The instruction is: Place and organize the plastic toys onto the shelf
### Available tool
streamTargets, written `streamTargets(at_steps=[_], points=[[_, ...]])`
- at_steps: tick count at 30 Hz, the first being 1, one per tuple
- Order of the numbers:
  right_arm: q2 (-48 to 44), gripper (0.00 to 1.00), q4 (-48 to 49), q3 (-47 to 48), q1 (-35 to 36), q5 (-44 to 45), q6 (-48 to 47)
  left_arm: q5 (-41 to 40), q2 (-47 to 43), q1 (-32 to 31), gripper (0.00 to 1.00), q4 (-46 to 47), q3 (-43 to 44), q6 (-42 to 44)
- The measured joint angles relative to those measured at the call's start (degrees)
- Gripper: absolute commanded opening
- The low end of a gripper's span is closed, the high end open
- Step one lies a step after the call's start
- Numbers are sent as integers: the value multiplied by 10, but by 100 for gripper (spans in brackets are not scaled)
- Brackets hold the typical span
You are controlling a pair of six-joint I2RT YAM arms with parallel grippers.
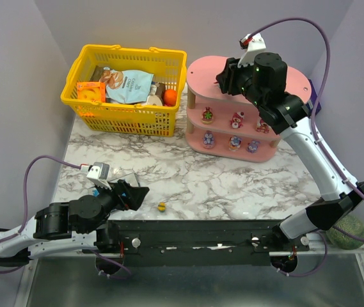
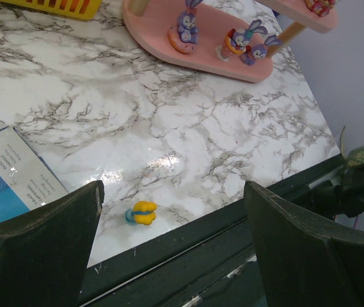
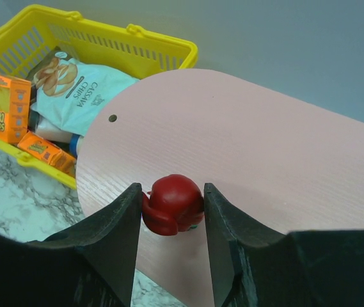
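My right gripper (image 1: 228,75) hovers over the left part of the pink shelf's (image 1: 202,71) top tier, opening around a small red plastic toy (image 3: 172,204). In the right wrist view the toy sits between both fingers (image 3: 121,224), just above the pink top board (image 3: 252,147). Several purple and red toys (image 1: 208,116) stand on the middle and bottom tiers, and three show on the bottom tier (image 2: 187,25) in the left wrist view. A yellow and blue toy (image 1: 161,206) (image 2: 142,213) lies on the marble near the front edge. My left gripper (image 1: 137,194) (image 2: 173,192) is open just left of it, holding nothing.
A yellow mesh basket (image 1: 105,112) with snack packets stands left of the shelf. A flat blue box (image 2: 2,185) lies by my left gripper. A dark rail (image 1: 201,230) runs along the table's front edge. A green round object (image 1: 348,231) sits at the right front corner.
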Motion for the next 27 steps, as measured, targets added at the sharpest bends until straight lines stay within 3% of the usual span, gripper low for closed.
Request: streamTargets(at_steps=[18, 27], points=[[2, 53, -3, 12, 0, 1, 9, 0, 0, -1, 99, 0, 0, -5], [2, 60, -3, 12, -4, 2, 13, 0, 0, -3, 99, 0, 0, -5]])
